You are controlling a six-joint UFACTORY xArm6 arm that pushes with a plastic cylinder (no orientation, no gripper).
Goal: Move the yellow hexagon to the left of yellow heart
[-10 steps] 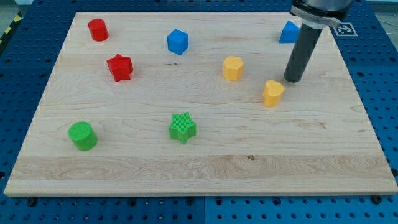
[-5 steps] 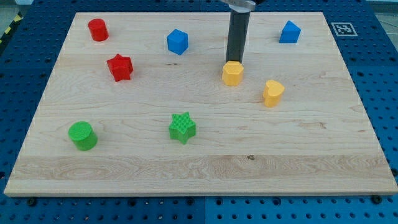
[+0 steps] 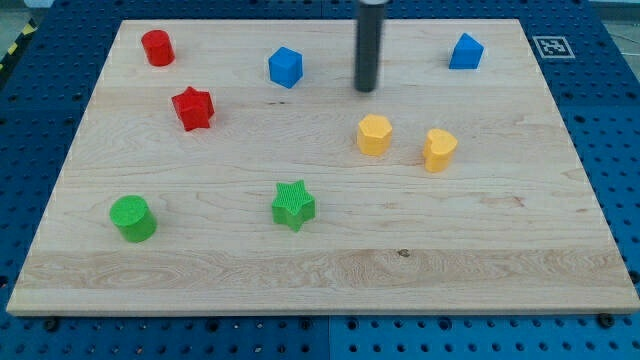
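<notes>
Camera view, the only one. Wooden board on a blue pegboard table, with a printed marker tag just off its upper right corner.

My tip at the lower end of the dark rod, in the upper middle of the board, apart from every block. No gripper on this arm, so no open or closed state to give. Directly toward the view's bottom from the tip: yellow hexagon, clear of it. Just to the view's right of that and slightly lower: yellow heart, near but not touching.

Yellow hexagon upright, flat top face up, roughly as wide as deep, no clear long axis; one flat side toward the view's bottom. Yellow heart also upright; which way its point faces too small to tell.

Elsewhere: blue block to the view's left of the tip, another blue block at upper right, red cylinder at upper left, red star below it, green cylinder at lower left, green star at lower centre.
</notes>
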